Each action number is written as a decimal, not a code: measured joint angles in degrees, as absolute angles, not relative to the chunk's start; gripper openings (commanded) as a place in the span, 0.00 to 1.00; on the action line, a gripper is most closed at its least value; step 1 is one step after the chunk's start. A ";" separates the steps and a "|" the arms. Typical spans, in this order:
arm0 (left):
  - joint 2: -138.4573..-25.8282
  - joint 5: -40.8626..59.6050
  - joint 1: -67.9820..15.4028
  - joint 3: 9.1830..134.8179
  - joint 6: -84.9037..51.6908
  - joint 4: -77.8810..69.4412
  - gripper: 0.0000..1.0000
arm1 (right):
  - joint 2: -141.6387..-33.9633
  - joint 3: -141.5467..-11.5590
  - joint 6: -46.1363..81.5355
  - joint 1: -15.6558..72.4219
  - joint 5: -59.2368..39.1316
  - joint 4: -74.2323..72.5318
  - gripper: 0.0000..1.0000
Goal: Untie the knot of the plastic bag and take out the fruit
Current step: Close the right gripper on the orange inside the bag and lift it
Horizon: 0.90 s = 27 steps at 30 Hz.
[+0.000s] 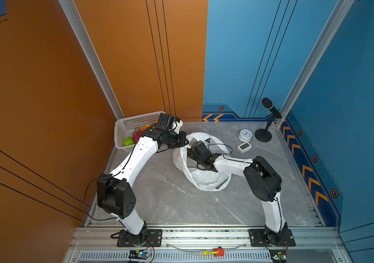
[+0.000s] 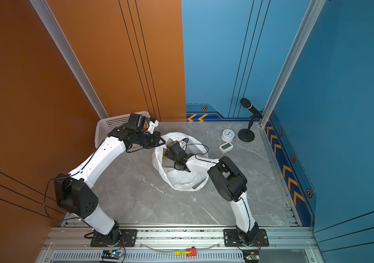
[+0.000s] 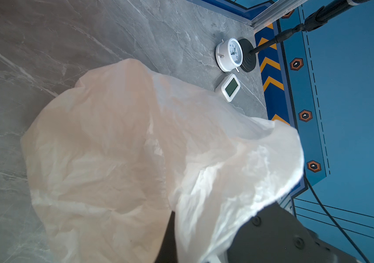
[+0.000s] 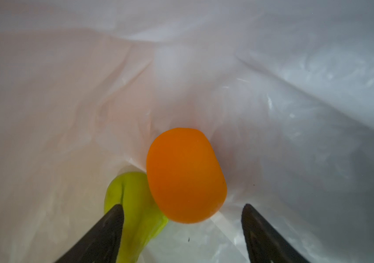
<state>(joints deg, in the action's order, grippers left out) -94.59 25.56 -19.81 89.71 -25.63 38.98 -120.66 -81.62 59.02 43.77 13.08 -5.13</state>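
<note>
The plastic bag [image 1: 204, 177] lies open-mouthed on the grey table in both top views; no knot shows. My left gripper [image 1: 185, 142] is at the bag's far-left rim, shut on the plastic bag [image 3: 135, 148], which drapes over its jaws, with only one dark finger [image 3: 166, 241] showing. My right gripper [image 4: 183, 205] is inside the bag, open, with an orange fruit [image 4: 184, 175] just ahead between its fingertips, untouched. A yellow-green elongated piece [image 4: 135, 205] lies against the orange one, beside one finger. More fruit lies in the basket: a green one [image 1: 128, 141], a pink-red dragon fruit [image 1: 137, 134] and an orange one [image 1: 145, 127].
The white perforated basket [image 1: 135, 119] stands in the far-left corner behind my left arm. A round white clock [image 1: 245, 134], a small white display [image 1: 244, 146] and a microphone on a black stand [image 1: 264, 135] stand at the far right, near the blue wall.
</note>
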 measured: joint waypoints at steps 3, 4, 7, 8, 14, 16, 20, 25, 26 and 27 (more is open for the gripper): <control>-94.59 25.56 -20.14 89.71 -26.00 38.98 0.04 | -123.57 -84.03 60.55 43.07 12.64 -5.13 0.81; -94.59 25.56 -20.23 89.71 -26.02 38.98 0.03 | -124.36 -84.75 61.04 42.89 12.45 -5.13 0.80; -94.54 25.50 -20.38 89.71 -26.30 38.61 0.04 | -126.52 -87.29 62.13 42.37 12.01 -4.97 0.76; -94.50 25.50 -20.38 89.71 -26.44 38.39 0.03 | -127.17 -88.12 62.41 42.35 11.84 -4.91 0.73; -93.41 24.97 -20.45 89.12 -26.44 38.35 0.04 | -128.66 -89.84 62.89 42.17 10.98 -4.75 0.54; -92.77 24.88 -20.45 88.40 -26.44 38.13 0.04 | -128.66 -89.84 62.65 42.13 10.59 -4.80 0.49; -91.42 24.82 -20.49 86.50 -26.39 37.95 0.04 | -128.57 -89.82 60.66 41.98 9.67 -4.78 0.40; -90.59 24.82 -20.47 83.35 -26.00 37.98 0.05 | -126.32 -87.13 57.17 41.98 8.10 -4.84 0.36; -90.52 24.82 -20.36 82.78 -26.00 38.00 0.05 | -125.58 -86.30 56.77 41.98 7.73 -4.91 0.35; -90.52 24.82 -20.32 82.35 -26.02 38.17 0.05 | -124.68 -85.30 56.53 41.98 7.57 -5.06 0.35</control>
